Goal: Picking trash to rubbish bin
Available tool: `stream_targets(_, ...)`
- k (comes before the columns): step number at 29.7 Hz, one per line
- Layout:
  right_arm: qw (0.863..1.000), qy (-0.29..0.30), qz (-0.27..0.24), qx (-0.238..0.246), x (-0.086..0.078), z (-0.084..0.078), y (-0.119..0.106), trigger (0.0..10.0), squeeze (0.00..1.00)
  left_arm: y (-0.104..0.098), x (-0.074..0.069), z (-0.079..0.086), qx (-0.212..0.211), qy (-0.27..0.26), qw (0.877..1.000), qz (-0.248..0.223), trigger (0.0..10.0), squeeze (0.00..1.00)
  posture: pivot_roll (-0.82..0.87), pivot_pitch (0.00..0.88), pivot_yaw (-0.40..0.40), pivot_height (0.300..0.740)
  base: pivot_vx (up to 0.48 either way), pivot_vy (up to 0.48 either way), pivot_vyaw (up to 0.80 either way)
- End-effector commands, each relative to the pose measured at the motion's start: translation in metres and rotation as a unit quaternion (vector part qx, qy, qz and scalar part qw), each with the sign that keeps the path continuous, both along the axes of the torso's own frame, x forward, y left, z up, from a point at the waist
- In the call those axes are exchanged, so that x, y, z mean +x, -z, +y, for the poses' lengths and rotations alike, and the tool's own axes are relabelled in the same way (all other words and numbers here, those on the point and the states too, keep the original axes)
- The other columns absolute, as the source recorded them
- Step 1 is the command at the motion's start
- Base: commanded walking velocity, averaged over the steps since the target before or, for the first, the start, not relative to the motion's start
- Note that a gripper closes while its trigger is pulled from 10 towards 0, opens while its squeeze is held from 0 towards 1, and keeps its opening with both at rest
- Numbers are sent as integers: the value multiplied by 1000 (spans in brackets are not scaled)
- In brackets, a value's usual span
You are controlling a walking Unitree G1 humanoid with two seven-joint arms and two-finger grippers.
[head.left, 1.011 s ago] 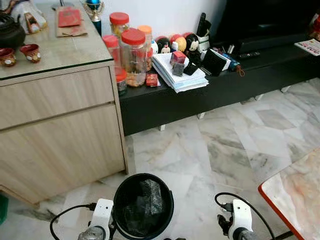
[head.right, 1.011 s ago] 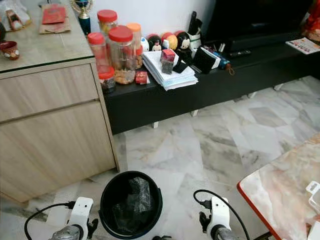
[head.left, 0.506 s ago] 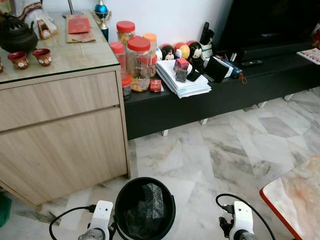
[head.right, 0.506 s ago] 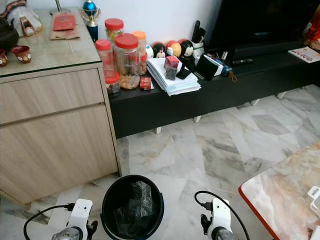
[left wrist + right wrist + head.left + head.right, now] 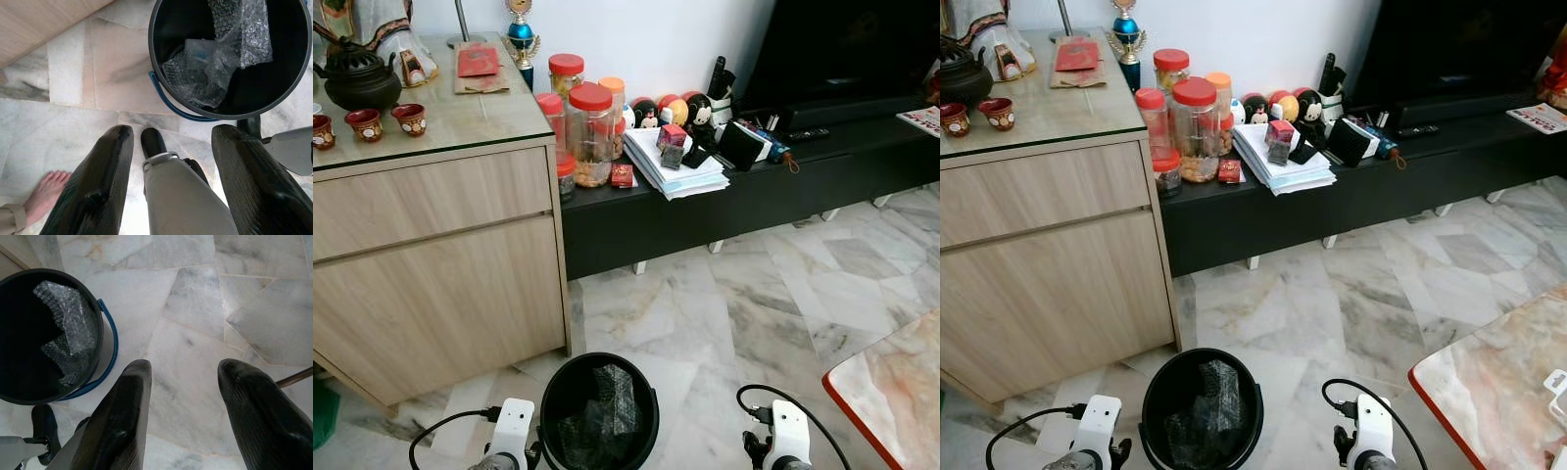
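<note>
A black round rubbish bin (image 5: pixel 648 397) with a blue handle (image 5: pixel 168 105) stands on the marble floor right in front of me, between my two arms. Crumpled clear bubble wrap (image 5: pixel 220 54) lies inside it. My left gripper (image 5: pixel 173 132) hangs open and empty over the floor just beside the bin's rim. On the bin's other side my right gripper (image 5: pixel 186 367) is open too, with bare floor tiles between its fingers. The white wrist mounts (image 5: pixel 512 431) show at the bottom of the eye views.
A light wooden cabinet (image 5: pixel 440 274) stands at the left, with a low black bench (image 5: pixel 773 191) carrying jars (image 5: pixel 590 132), papers and toys beside it. A red-edged marble table (image 5: pixel 891 392) juts in at the right. A person's bare foot (image 5: pixel 46 188) is near my left gripper.
The camera has shifted, so the cabinet and bench sit lower and further right in the picture. The bin stays between my arms and both grippers remain open.
</note>
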State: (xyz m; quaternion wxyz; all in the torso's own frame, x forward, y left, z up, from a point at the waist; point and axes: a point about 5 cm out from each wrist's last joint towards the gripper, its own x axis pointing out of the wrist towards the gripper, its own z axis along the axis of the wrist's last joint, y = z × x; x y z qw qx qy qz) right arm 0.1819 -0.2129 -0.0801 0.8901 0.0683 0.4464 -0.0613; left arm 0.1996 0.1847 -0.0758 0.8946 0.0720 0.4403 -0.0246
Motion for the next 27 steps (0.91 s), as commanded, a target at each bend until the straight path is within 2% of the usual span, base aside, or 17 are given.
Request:
stream_targets(1, 1000, 7, 6, -2, -4, -3, 1, 10000, 0, 1, -2, -1, -1, 7, 1000, 4, 10000, 0, 11, 0, -104, 740, 0, 0, 0)
stream_targets(10, 1000, 9, 7, 0, -4, -3, 2, 10000, 0, 1, 0, -4, -6, 8, 1000, 1, 10000, 0, 10, 0, -103, 740, 0, 0, 0)
stream_targets(27, 1000, 8, 23, 1, -14, 1, 7, 10000, 0, 2, -3, -3, -7, 2, 1000, 3, 10000, 0, 20, 19, -104, 740, -286, 0, 0)
